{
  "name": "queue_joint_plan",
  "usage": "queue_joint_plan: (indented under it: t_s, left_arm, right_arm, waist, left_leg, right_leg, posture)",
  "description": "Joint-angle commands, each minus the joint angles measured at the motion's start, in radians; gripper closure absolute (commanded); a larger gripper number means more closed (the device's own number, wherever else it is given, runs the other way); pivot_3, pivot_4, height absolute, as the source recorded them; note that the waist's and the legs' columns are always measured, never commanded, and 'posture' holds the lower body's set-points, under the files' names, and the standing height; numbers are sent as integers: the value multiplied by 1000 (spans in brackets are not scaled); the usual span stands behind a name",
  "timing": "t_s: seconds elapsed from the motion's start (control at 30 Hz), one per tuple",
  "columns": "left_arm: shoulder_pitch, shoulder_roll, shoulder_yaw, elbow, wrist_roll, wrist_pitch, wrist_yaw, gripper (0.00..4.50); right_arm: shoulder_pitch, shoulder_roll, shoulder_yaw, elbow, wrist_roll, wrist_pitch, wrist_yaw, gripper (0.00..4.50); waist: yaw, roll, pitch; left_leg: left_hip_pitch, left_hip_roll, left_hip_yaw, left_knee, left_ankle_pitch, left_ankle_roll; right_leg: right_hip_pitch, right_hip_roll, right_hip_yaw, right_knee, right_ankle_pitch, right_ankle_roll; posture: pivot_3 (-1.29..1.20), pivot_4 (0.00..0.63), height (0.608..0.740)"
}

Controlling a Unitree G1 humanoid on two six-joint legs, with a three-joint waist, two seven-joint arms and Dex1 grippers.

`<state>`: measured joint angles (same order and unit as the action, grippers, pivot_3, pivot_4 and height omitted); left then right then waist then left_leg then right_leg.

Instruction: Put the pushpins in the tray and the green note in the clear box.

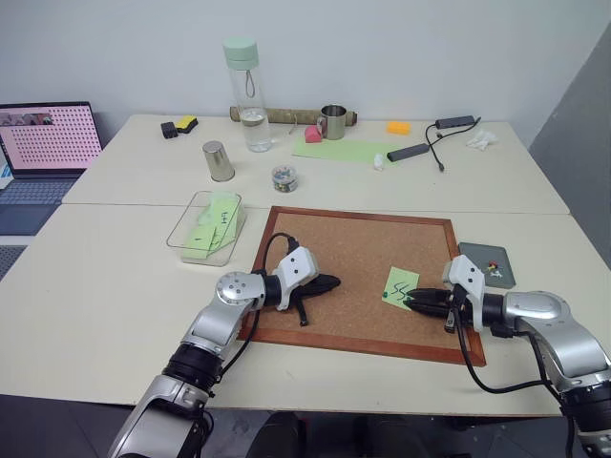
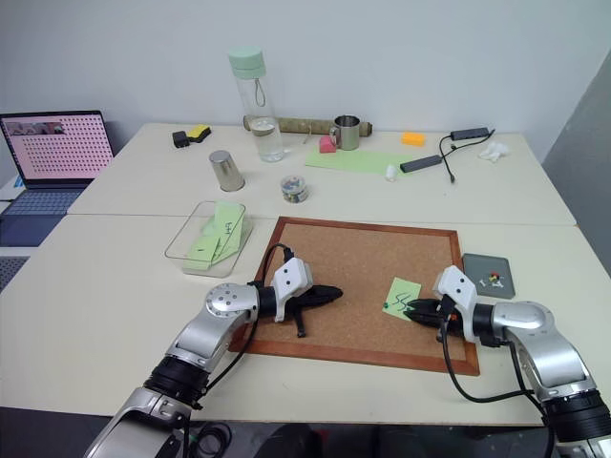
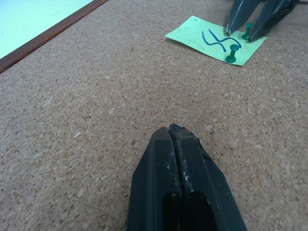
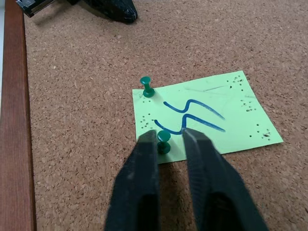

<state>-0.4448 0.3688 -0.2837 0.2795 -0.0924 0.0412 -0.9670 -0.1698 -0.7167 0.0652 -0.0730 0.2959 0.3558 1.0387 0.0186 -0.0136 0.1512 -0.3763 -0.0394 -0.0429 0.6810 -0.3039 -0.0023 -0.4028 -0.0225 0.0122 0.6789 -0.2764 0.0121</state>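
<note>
Pushpins (image 4: 164, 140) pin green note (image 4: 204, 118) to corkboard (image 1: 363, 250), right tool (image 4: 169, 139) straddling one.

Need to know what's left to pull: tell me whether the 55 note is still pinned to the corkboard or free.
Still pinned. Two green pushpins stand in the green note, which lies flat on the corkboard; the right gripper straddles one.

Silver arms, white wrist housings, black cables, black jaws.

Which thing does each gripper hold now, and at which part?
The right gripper holds nothing yet; it is closing around a green pushpin on the green note, at its head. The left gripper is shut and holds nothing.
</note>
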Motion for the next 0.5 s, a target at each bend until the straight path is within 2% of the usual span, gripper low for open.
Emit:
queue_joint_plan:
  t_s: [0.03, 0.5]
  left_arm:
    - [33, 18, -28, 16, 34, 34, -10, 4500]
    - [42, 20, -30, 10, 37, 45, -11, 4500]
  right_arm:
    - [-1, 0, -11, -24, 11, -17, 9, 4460]
    - [-22, 12, -178, -146, 253, 199, -24, 4460]
  waist:
    - [0, 0, 0]
    - [-1, 0, 0]
  left_leg:
    - [0, 0, 0, 0, 0, 0]
    - [-1, 0, -1, 0, 0, 0]
  right_leg:
    - [0, 0, 0, 0, 0, 0]
    - [-1, 0, 0, 0, 0, 0]
  posture:
    - [0, 150, 740]
    - [0, 150, 740]
